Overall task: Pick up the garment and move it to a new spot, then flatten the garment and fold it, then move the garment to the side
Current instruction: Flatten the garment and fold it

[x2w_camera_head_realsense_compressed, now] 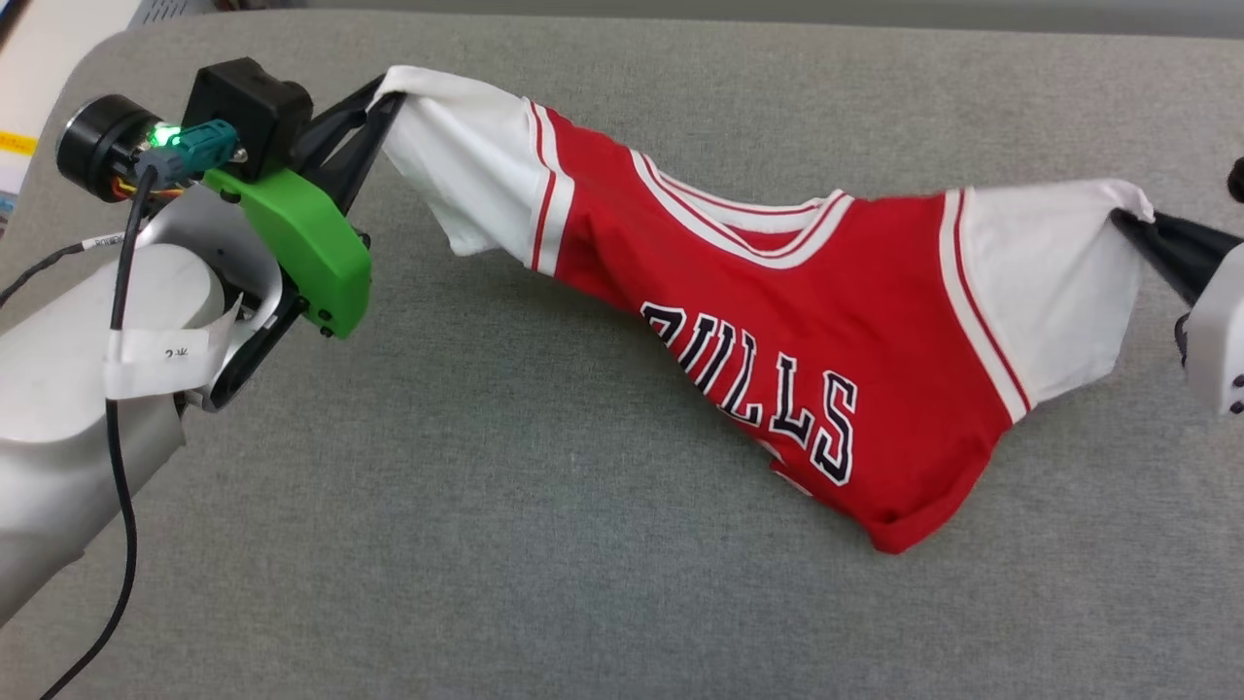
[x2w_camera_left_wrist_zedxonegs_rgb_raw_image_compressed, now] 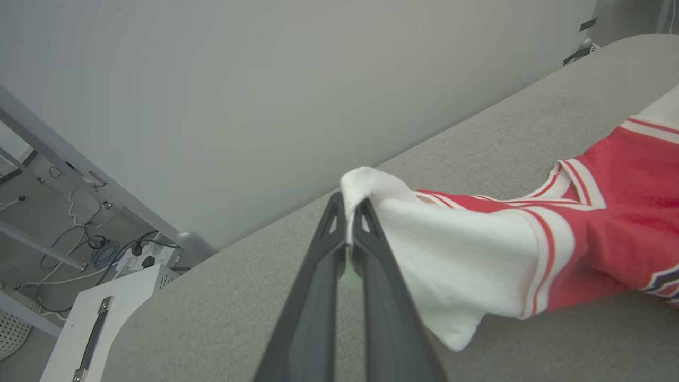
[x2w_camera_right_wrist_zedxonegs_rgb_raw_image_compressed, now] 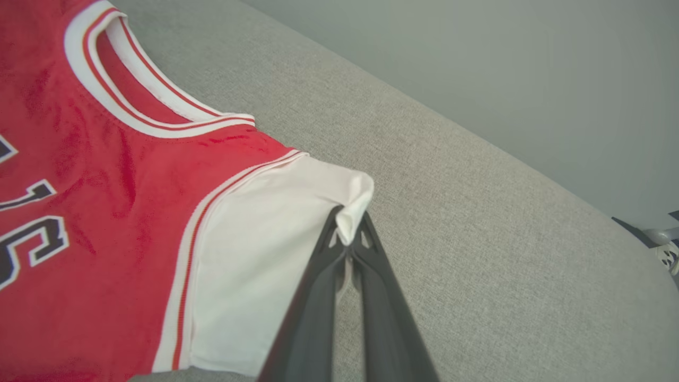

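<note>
While each hand is clamped on one white sleeve, the garment (x2w_camera_head_realsense_compressed: 826, 321) hangs stretched between them above the grey fabric-covered counter (x2w_camera_head_realsense_compressed: 544, 544).

**Hand state**
- Left hand (x2w_camera_head_realsense_compressed: 381, 95): the fingers are pressed together on the tip of the left sleeve (x2w_camera_head_realsense_compressed: 466, 165). The left wrist view confirms this, with white cloth bunched at the fingertips of the left hand (x2w_camera_left_wrist_zedxonegs_rgb_raw_image_compressed: 347, 206).
- Right hand (x2w_camera_head_realsense_compressed: 1125, 218): the fingers are pressed together on the tip of the right sleeve (x2w_camera_head_realsense_compressed: 1050, 282). The right wrist view shows a fold of cloth pinched in the right hand (x2w_camera_right_wrist_zedxonegs_rgb_raw_image_compressed: 350, 225).

**Garment position**
- The collar and chest span the gap between the two hands.
- The red body sags below the line between them, nearer the right hand.
- The bunched hem appears to touch the counter, and the lettering is creased.

**Step in hand**
By judgement, the pick-up is complete. The garment is being carried or spread by the sleeves, and flattening has not yet been done.

**Next move**
1. Maintain the tension between the hands.
2. Lower both hands evenly, drawing away from the hem so that the body lies out without folds.
3. Part the fingers only once the sleeves rest on the counter.
</note>
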Motion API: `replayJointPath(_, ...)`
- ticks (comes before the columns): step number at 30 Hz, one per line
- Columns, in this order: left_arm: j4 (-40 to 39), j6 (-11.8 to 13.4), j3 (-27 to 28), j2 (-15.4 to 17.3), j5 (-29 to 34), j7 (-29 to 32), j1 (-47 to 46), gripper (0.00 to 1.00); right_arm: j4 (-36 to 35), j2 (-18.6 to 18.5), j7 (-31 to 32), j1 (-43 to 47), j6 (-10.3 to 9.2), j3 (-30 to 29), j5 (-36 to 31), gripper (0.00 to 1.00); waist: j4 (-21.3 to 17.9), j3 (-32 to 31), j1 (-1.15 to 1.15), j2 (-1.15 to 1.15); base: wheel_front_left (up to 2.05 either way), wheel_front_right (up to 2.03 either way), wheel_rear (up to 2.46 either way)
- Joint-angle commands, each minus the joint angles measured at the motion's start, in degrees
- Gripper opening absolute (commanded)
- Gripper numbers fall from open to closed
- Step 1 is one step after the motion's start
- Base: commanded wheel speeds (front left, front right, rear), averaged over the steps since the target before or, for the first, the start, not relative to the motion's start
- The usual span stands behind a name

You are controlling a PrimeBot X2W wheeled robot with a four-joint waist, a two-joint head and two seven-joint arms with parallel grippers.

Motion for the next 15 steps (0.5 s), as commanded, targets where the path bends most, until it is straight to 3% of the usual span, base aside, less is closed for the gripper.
replayJointPath(1, -0.9, 1.0, 0.7, 0.8, 0.7, -1.1, -0.8, 0.00, -0.5, -0.2, -1.6, -0.9, -0.03, -1.4, -0.7, 0.00, -0.9, -3.3, 0.00, 0.00, 0.00, 0.00, 0.00)
replayJointPath(9, -7.3, 5.0, 4.4, 2.8, 3.2, -4.1, -4.4, 0.00, -4.5, 0.1, -6.0, -0.8, -0.03, -9.9, -3.1, 0.00, -1.5, -6.6, 0.00, 0.00, 0.00, 0.00, 0.00)
replayJointPath(15, -9.3, 5.5, 6.3, 2.8, 4.6, -3.4, -9.7, 0.00, -7.3, 1.5, -6.3, -3.9, -0.03, -16.7, -6.5, 0.00, -1.9, -5.8, 0.00, 0.00, 0.00, 0.00, 0.00)
